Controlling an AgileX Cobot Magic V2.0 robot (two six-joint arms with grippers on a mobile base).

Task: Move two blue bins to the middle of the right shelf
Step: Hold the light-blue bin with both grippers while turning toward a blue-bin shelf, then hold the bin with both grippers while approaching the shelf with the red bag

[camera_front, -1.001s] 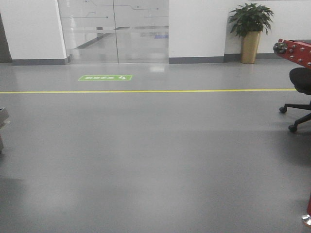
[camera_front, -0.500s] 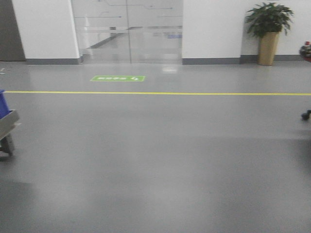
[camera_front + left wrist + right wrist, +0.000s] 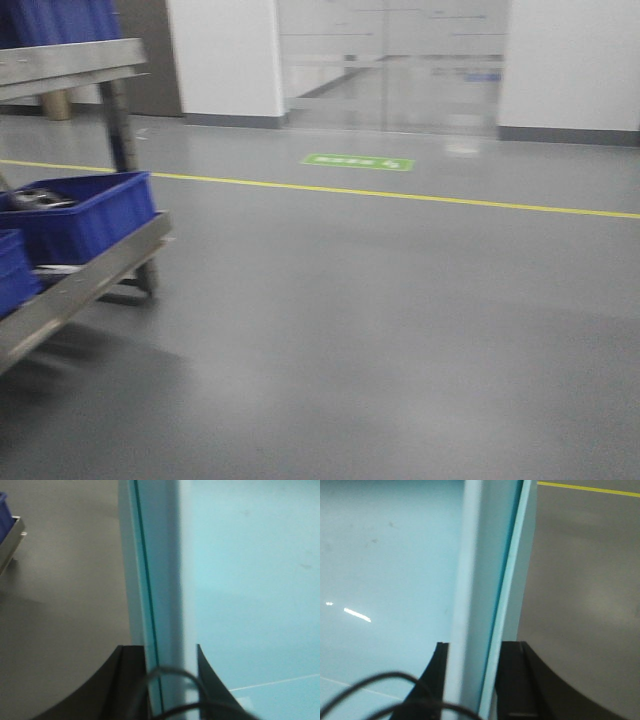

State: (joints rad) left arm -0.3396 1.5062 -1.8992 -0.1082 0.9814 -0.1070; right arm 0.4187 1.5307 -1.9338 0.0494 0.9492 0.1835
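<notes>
Change since earlier: the front view has swung round. The metal shelf [image 3: 75, 62], only a corner at the picture's edge half a second ago, now fills one side. The potted plant has gone from sight.
Left fingers: the left gripper [image 3: 160, 647] has its dark fingers [image 3: 125, 680] narrowly apart, one on each side of the raised edge [image 3: 160, 555] of a pale blue panel [image 3: 250, 580]. They seem pressed against it.
Right fingers: the right gripper [image 3: 480, 643] is set the same way, closed onto the panel's opposite edge.
Cables: a black cable [image 3: 172, 672] loops just behind the left fingers; another cable [image 3: 370, 680] lies behind the right ones.
Outside the panel: grey floor [image 3: 400, 330] lies past the edge in both wrist views. The left wrist view also catches a shelf corner with a sliver of blue, well apart from the gripper.
Lower deck: a blue bin [image 3: 85, 215] sits at the end of the shelf by the upright post. Something dark lies inside it, too blurred to name.
Same deck: a second blue bin [image 3: 12, 270] sits just beside the first, cut off by the frame.
Upper deck: a blue load [image 3: 60, 20] sits on the shelf, bin-coloured and cropped.
Beyond the shelf: a yellow line [image 3: 400, 195] crosses the floor, then comes a green floor sign [image 3: 358, 162], then glass doors [image 3: 390, 65].
</notes>
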